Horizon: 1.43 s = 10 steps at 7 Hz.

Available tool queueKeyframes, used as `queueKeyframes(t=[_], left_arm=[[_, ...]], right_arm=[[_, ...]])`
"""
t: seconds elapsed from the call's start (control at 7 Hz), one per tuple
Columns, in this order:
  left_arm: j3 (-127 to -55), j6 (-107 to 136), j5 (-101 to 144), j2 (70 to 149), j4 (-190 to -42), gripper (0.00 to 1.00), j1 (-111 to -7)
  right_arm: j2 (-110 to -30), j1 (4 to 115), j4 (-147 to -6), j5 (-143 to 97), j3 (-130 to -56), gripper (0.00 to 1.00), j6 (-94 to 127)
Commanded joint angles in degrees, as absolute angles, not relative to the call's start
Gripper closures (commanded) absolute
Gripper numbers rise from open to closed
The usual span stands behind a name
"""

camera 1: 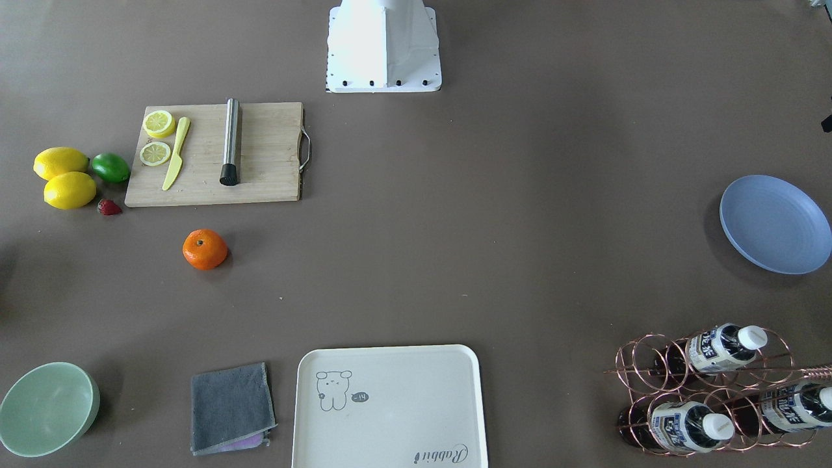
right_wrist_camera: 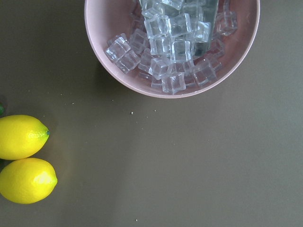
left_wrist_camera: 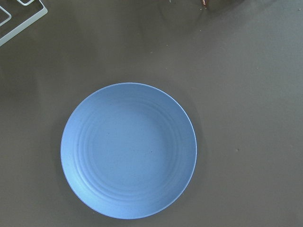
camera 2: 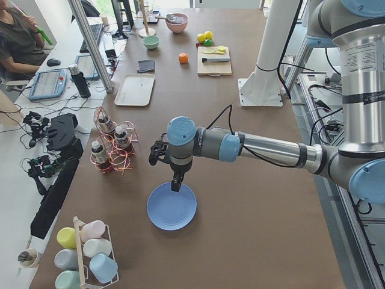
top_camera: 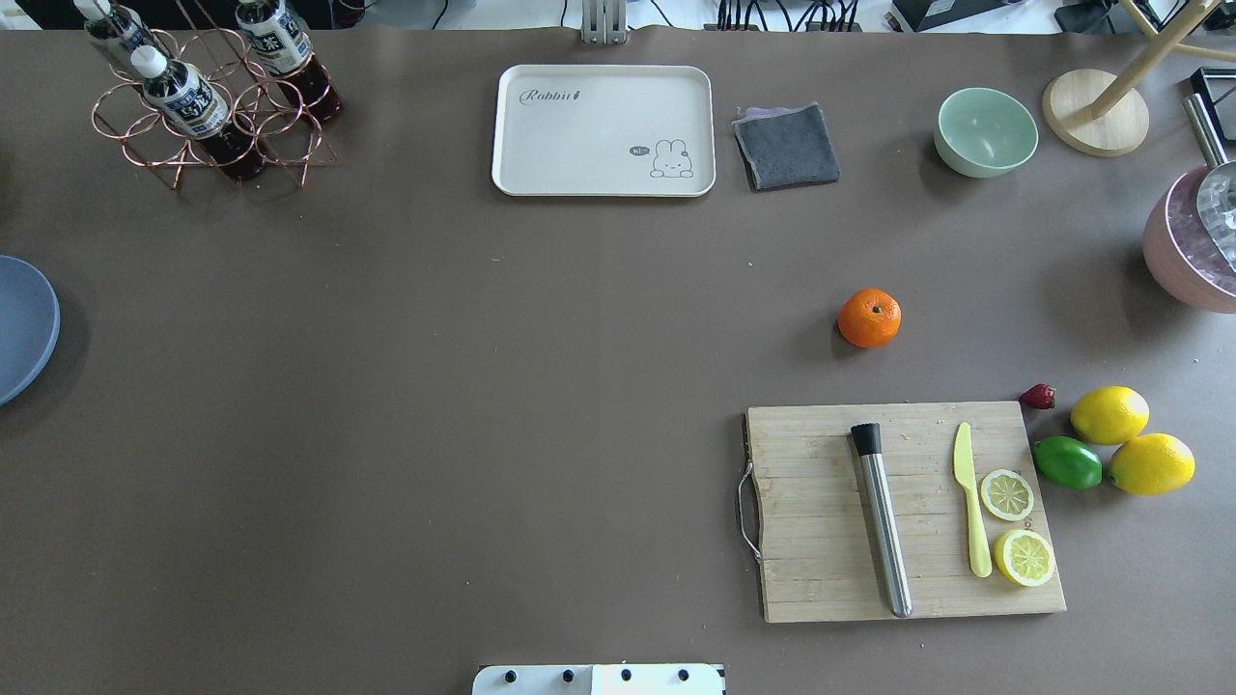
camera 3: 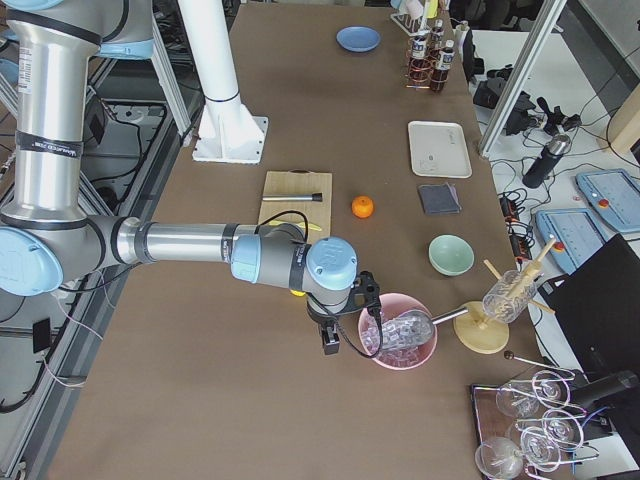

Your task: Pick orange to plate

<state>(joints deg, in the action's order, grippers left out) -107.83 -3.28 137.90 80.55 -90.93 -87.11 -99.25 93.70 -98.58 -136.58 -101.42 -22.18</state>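
The orange [camera 1: 205, 249] sits alone on the brown table just off the cutting board; it also shows in the overhead view [top_camera: 869, 318]. The periwinkle plate [camera 1: 773, 224] lies on my left side and holds nothing [left_wrist_camera: 128, 150]. My left gripper [camera 2: 175, 183] hangs right above the plate [camera 2: 171, 206], pointing down. My right gripper [camera 3: 328, 340] hovers beside a pink bowl, well away from the orange [camera 3: 362, 207]. Both grippers show only in the side views, so I cannot tell whether they are open or shut.
A wooden cutting board [top_camera: 821, 512] carries a steel muddler, a yellow knife and lemon slices. Two lemons [top_camera: 1110, 415], a lime [top_camera: 1067, 462] and a strawberry lie beside it. Also present: a cream tray [top_camera: 603, 130], grey cloth [top_camera: 787, 145], mint bowl [top_camera: 985, 131], copper bottle rack [top_camera: 208, 97], pink ice bowl [right_wrist_camera: 173, 47].
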Motion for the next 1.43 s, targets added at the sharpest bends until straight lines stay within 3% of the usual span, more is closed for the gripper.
queueKeyframes(t=[0.0, 0.29, 0.43, 0.71, 1.29], left_arm=[[-97.4, -4.8, 137.6, 82.9, -96.9, 0.03, -87.0], [-76.0, -4.6, 137.6, 90.1, -114.0, 0.03, -86.8], [-69.7, -3.3, 137.5, 92.4, -118.6, 0.03, -86.6], [-63.6, -1.6, 137.2, 93.3, -125.5, 0.03, -84.3], [-60.6, -0.4, 137.1, 93.2, -128.5, 0.08, -81.8]], right_arm=[[-99.3, 93.7, -98.5, -136.6, -102.0, 0.00, -21.8], [-98.8, 93.4, -98.5, -136.6, -102.0, 0.00, -21.7], [-98.5, 93.2, -98.6, -136.6, -102.0, 0.00, -21.7], [-97.2, 90.2, -98.5, -136.9, -101.6, 0.00, -18.9], [-96.1, 87.4, -98.5, -138.1, -101.4, 0.00, -18.0]])
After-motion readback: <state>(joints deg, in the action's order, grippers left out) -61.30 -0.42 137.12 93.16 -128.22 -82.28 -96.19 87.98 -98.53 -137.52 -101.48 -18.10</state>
